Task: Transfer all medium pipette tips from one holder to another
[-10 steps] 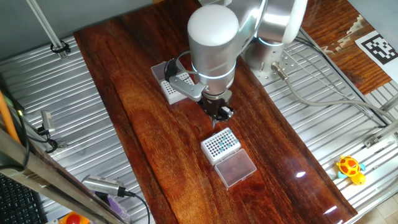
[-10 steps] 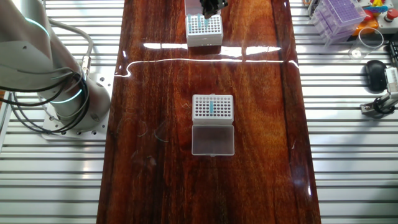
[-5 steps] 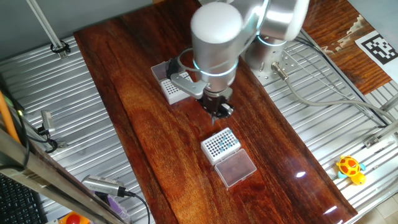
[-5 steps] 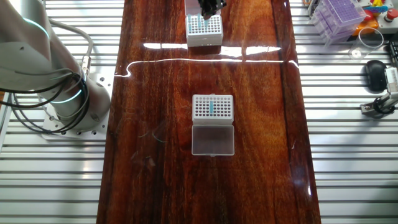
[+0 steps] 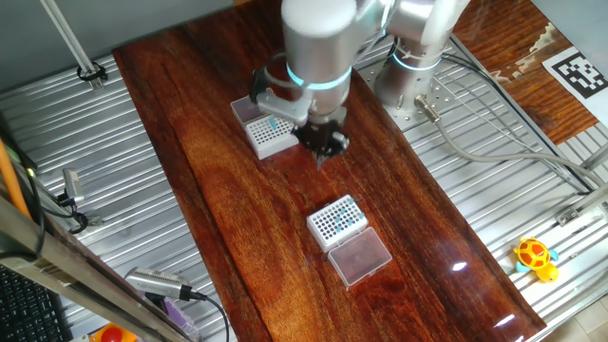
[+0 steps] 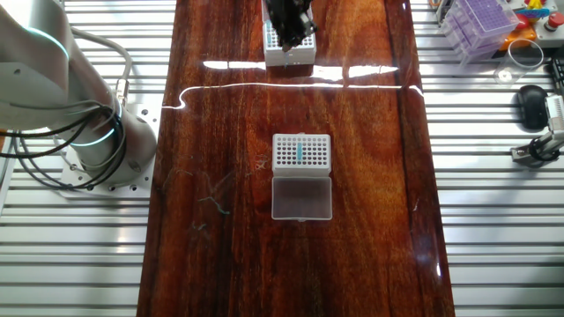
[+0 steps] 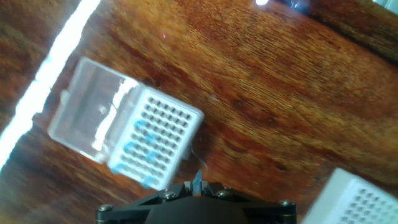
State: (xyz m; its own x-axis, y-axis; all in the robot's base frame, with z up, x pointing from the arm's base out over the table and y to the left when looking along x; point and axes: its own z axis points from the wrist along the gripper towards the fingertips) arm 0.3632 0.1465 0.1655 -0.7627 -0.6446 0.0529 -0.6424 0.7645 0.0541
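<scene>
My gripper [image 5: 323,149] is shut on one medium pipette tip [image 7: 197,181], a slim teal cone that pokes out between the jaws. It hovers at the near edge of a white holder [image 5: 266,136] whose clear lid [image 7: 93,116] lies open. That holder [image 7: 159,143] carries several teal tips [image 7: 138,140] along one side. In the other fixed view the gripper [image 6: 287,33] hangs over this holder [image 6: 289,53]. A second white holder [image 5: 337,219] stands mid-table with a short row of teal tips [image 6: 300,154] in its grid. One corner of it [image 7: 360,198] shows in the hand view.
The second holder's clear lid [image 6: 301,196] lies flat on the wood next to it. Metal slatted surfaces [image 6: 493,220] flank the wooden board. The arm's base [image 6: 97,145] stands at the left. A purple rack [image 6: 480,22] and a yellow toy [image 5: 535,256] lie off the board.
The gripper has moved away from the mid-table holder toward the holder with the open lid, and now hangs well above the table with the tip in its jaws.
</scene>
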